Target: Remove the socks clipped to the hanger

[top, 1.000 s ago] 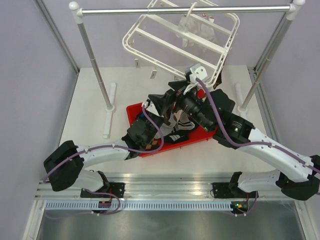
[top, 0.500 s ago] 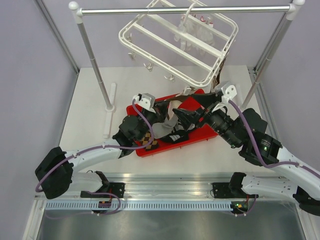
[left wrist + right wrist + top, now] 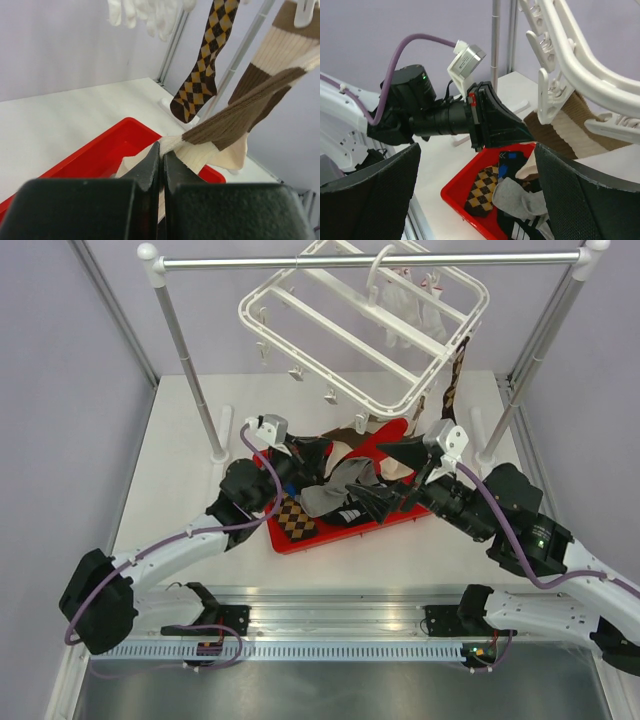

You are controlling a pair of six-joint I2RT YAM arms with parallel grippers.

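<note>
L gripper is clamped shut on the striped sock just above the red tray, sock's top clipped to the hanger above tray. R gripper gapes wide, empty, over tray. Yank & you may unhook the hanger or lose the pinch.

A: Arm build?
B: Left arm and right arm: white shells, black joints, purple cable along each.
A: Ends?
B: Left gripper: matte black wedge fingers. White camera block at wrist; green light.
</note>
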